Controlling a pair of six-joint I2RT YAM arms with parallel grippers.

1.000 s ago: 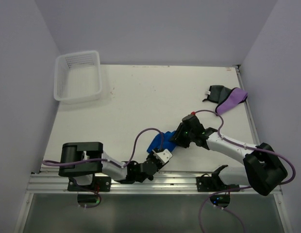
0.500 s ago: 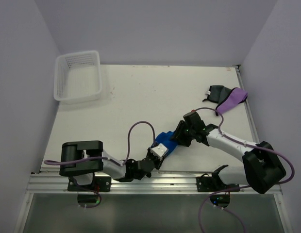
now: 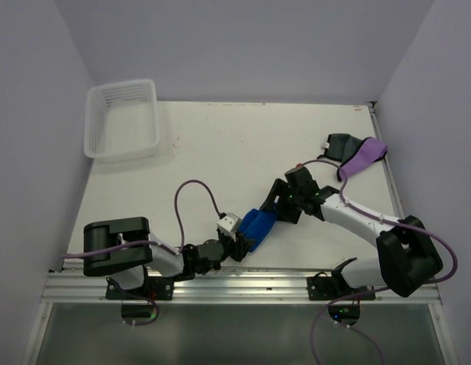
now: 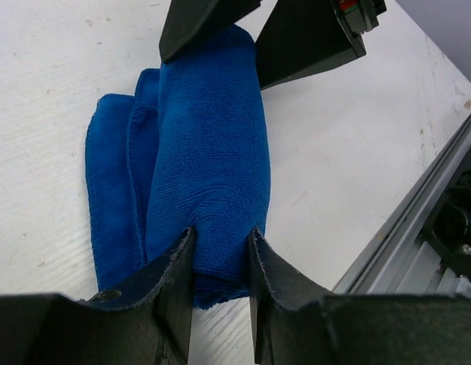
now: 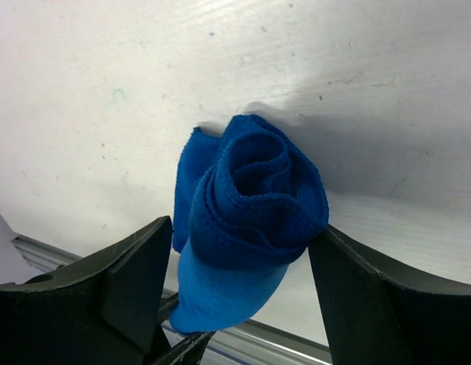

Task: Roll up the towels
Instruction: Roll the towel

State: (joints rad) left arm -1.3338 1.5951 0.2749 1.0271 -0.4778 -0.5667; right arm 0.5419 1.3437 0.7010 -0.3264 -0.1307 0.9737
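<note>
A blue towel (image 3: 258,226) lies rolled into a thick tube near the table's front edge, between my two grippers. My left gripper (image 3: 241,242) is shut on its near end; in the left wrist view (image 4: 220,236) both fingers pinch the roll (image 4: 209,137), with a loose flap lying to its left. My right gripper (image 3: 275,211) has opened around the far end; in the right wrist view (image 5: 243,228) the spiral end of the roll (image 5: 254,198) sits between its widely set jaws. Its fingers (image 4: 205,19) show at the top of the left wrist view.
A white mesh basket (image 3: 121,118) stands at the back left. A purple towel (image 3: 363,157) and a dark towel (image 3: 338,144) lie crumpled at the back right edge. The metal rail (image 3: 243,281) runs just in front of the roll.
My left wrist has turned and my right gripper has moved up and right. The blue towel between them looks much the same.
</note>
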